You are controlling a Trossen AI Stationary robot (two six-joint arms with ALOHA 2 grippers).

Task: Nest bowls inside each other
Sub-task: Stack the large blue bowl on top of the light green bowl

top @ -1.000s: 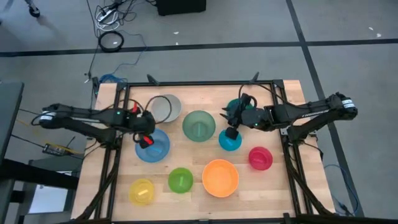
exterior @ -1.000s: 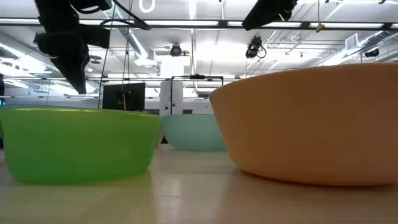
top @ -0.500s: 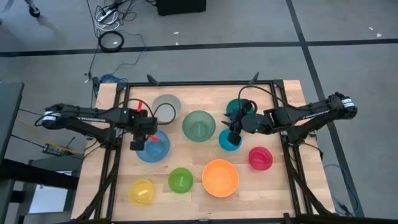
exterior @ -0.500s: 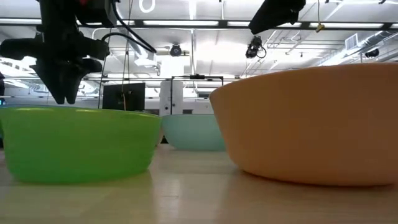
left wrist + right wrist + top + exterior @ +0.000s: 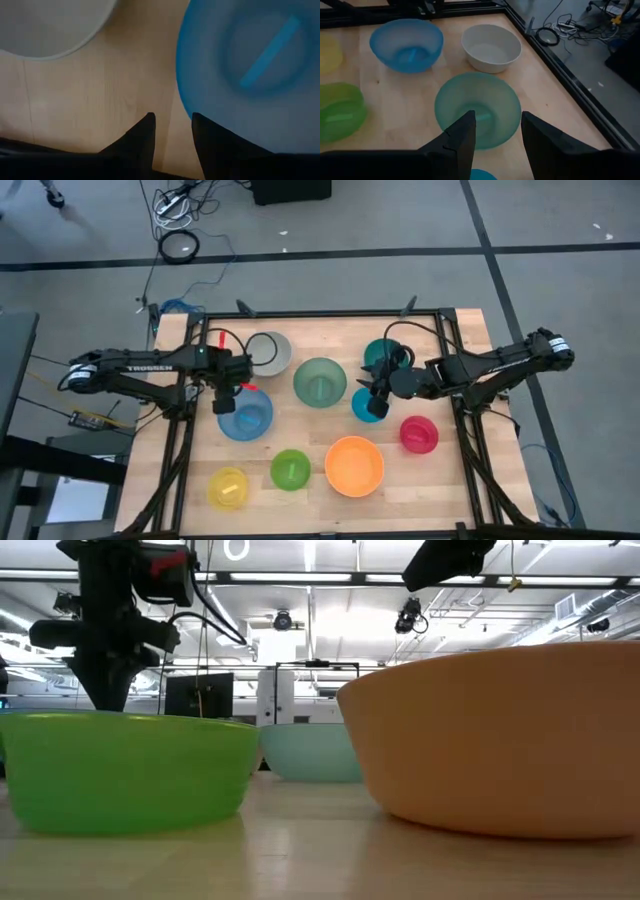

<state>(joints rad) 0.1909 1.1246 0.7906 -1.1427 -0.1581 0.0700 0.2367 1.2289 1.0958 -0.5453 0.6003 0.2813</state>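
Wooden table (image 5: 310, 490) seen from above, with nine bowls spread singly, none nested yet. Along the far edge sit the white bowl (image 5: 268, 352), pale green bowl (image 5: 319, 381) and teal bowl (image 5: 379, 352). Along the near edge sit the yellow bowl (image 5: 228, 487), lime bowl (image 5: 290, 469) and orange bowl (image 5: 354, 465). The left gripper (image 5: 229, 399) hangs over the far rim of the blue bowl (image 5: 246, 413), toward the left edge. The right gripper (image 5: 375, 405) sits over the small cyan bowl (image 5: 368, 406), with the pink bowl (image 5: 418, 434) toward the right edge.

At table height, the lime bowl (image 5: 125, 772) and orange bowl (image 5: 495, 740) fill the foreground; the left arm stands behind the lime one.

From the left wrist, the fingers (image 5: 145, 135) stand apart, seemingly straddling the blue bowl's (image 5: 250, 75) rim, likely lined up to pinch it.

From the right wrist, the fingers (image 5: 462, 137) are parted and empty above the pale green bowl (image 5: 477, 110), with a sliver of cyan bowl (image 5: 481, 175) below them.
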